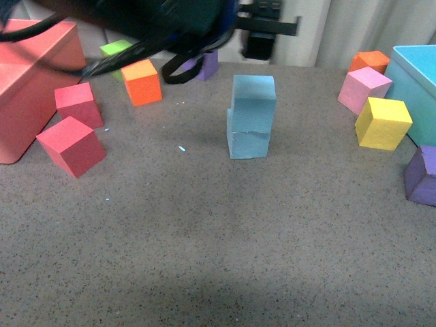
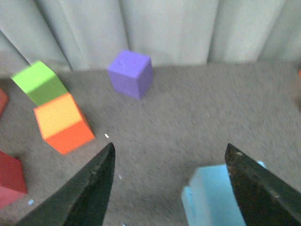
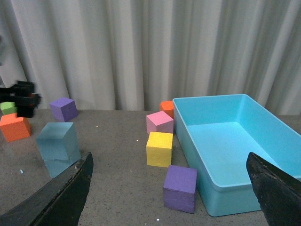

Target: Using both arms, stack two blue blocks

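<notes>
Blue blocks (image 1: pixel 251 116) are seen stacked one on the other near the middle of the table (image 1: pixel 218 259), somewhat toward its far edge. Both are light sky-blue, matte foam cubes; the upper one is set slightly askew on the lower, and a chipped, uneven seam is visible between them. Two are counted, and the stack is also shown in the left wrist view (image 2: pixel 216 195) and the right wrist view (image 3: pixel 59 148).

The left gripper (image 2: pixel 171 188) is partly open above the far side of the stack, with nothing between its fingers. The right gripper (image 3: pixel 174 197) is spread wide and nothing is gripped by it.

Toward the left edge, two red cubes (image 1: pixel 71 145) are counted beside a pink bin (image 1: pixel 30 82). Along the far edge, one orange cube (image 1: pixel 142 82), one green cube (image 1: pixel 116 49) and one purple cube (image 1: pixel 206 65) are seen. Toward the right edge, another orange cube (image 1: pixel 370 61), one pink cube (image 1: pixel 364 89), one yellow cube (image 1: pixel 383 122) and a second purple cube (image 1: pixel 422 176) are gathered beside a turquoise bin (image 1: pixel 419 82).
</notes>
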{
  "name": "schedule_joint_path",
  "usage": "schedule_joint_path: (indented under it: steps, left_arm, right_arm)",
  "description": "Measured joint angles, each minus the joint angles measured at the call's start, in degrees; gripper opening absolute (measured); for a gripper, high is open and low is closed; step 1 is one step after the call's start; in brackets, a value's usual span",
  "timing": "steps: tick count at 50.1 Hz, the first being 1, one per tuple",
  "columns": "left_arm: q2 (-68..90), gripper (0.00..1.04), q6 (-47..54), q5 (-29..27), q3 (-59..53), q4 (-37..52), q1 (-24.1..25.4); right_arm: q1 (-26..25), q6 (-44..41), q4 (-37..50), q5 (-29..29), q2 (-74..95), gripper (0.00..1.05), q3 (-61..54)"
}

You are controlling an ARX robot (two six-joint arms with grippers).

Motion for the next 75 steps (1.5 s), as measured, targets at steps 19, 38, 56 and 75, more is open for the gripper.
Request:
schedule_joint_path:
  steps: [19, 38, 56, 75]
  left_arm:
    - [-23.32, 0.04, 5.77, 10.03, -43.80, 42.01, 12.83]
    - [-43.12, 0.04, 6.43, 18.14, -60.50, 38.38, 21.27]
    - [-63.71, 0.04, 6.47, 25.51, -67.71, 24.94, 27.65]
    - [-79.54, 0.04, 6.49, 27.65, -69.22, 11.58, 30.47]
  right_arm:
    - [0.00, 0.00, -0.02, -0.04, 0.00, 0.95, 0.00]
    - [0.00, 0.00, -0.04, -0.04, 0.00, 0.95, 0.00]
    - [0.00, 0.00, -0.04, -0.02, 0.00, 0.95, 0.00]
    - [0.00, 0.00, -0.04, -0.02, 0.00, 0.95, 0.00]
